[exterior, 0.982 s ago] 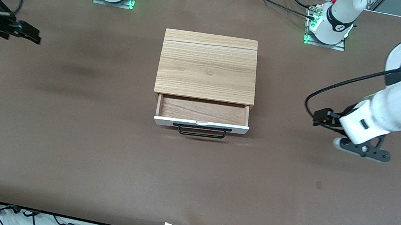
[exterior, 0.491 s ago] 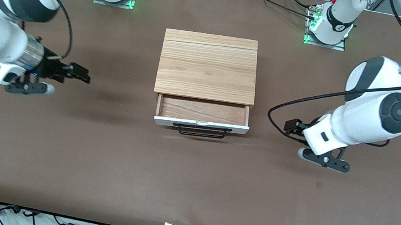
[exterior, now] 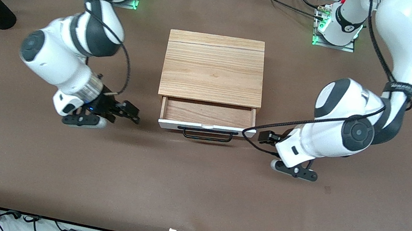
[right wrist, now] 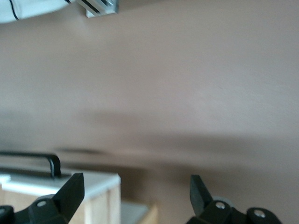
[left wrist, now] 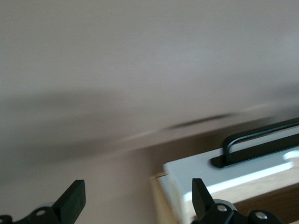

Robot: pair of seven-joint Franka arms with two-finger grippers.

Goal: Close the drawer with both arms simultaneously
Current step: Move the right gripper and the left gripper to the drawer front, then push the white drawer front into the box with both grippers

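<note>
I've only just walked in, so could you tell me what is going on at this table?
Two arms are set to shut the open drawer of a wooden box. The right gripper is beside the white front panel at one end, the left gripper beside the other end. Both are open, and neither seems to touch the drawer.

Oak-grain wood box (exterior: pixel 212 68), smooth white drawer (exterior: pixel 206 128) front, seemingly matt brown table (exterior: pixel 193 189)

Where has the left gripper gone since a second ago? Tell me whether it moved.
Yes. The left gripper has moved in from the table's end toward the drawer, now beside its white front corner.
</note>
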